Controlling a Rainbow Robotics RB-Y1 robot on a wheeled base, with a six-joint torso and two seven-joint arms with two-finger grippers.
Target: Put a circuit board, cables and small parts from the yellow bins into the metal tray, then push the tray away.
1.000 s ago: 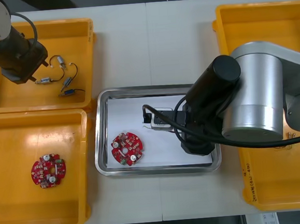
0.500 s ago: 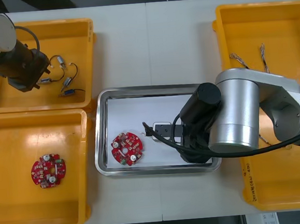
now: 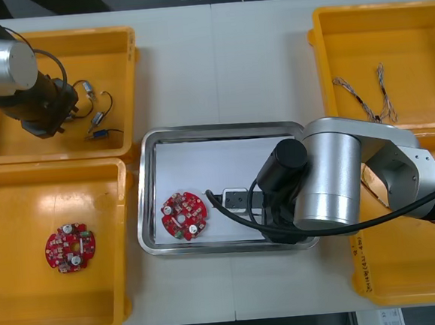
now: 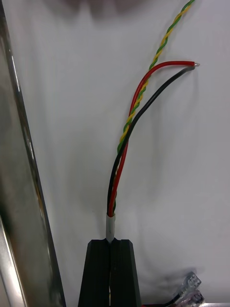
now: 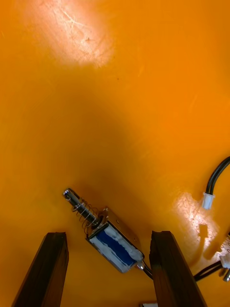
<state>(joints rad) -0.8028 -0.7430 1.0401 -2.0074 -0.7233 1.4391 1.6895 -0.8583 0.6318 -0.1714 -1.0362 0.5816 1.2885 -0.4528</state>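
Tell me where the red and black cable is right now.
In the right wrist view the red and black cable is pinched in the shut right pincer, trailing over the white inside of the metal tray, beside its wall.

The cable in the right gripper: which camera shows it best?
Right wrist view: the cable runs from the shut right gripper. The front view's right arm covers it; the left wrist view faces a yellow bin.

Glossy smooth plastic for the yellow bin; shiny polished metal on the rim of the tray, matt white inside; smooth plastic coat on the cable.
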